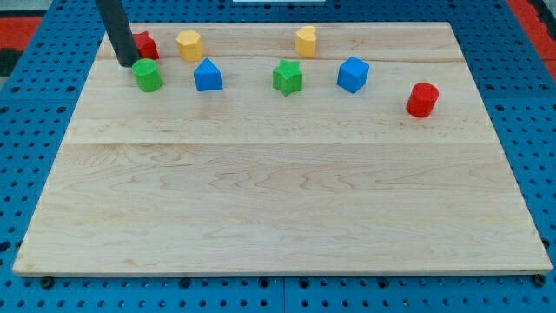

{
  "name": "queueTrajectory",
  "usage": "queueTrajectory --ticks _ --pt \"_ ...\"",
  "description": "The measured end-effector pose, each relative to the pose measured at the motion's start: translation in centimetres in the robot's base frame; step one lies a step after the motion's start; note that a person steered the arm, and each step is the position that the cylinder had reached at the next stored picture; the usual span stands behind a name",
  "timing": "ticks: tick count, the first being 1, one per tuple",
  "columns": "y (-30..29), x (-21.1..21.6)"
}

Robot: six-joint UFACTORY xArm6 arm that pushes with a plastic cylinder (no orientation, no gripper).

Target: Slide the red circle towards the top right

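Note:
The red circle (422, 100), a short red cylinder, stands near the board's right edge, in the upper part of the view. My tip (127, 63) is far from it, at the board's upper left. The tip sits just left of a second red block (145, 45), which the rod partly hides, and just above-left of a green cylinder (148, 76).
A yellow hexagon block (189, 44) and a blue block (208, 76) lie right of the tip. A green star (287, 77), a yellow block (306, 41) and a blue cube (353, 74) lie between the tip and the red circle. The wooden board (278, 191) ends just right of the circle.

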State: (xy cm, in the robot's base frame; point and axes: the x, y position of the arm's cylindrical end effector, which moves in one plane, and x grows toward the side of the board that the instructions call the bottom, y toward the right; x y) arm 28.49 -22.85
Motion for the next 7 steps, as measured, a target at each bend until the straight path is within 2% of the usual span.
queueTrajectory --ticks 2,4,5,6,7 --pt "0.5 0.1" --pt "-0.6 5.9" --pt "2.3 7.2" --pt "11.7 9.9" --pt "25.6 10.7"
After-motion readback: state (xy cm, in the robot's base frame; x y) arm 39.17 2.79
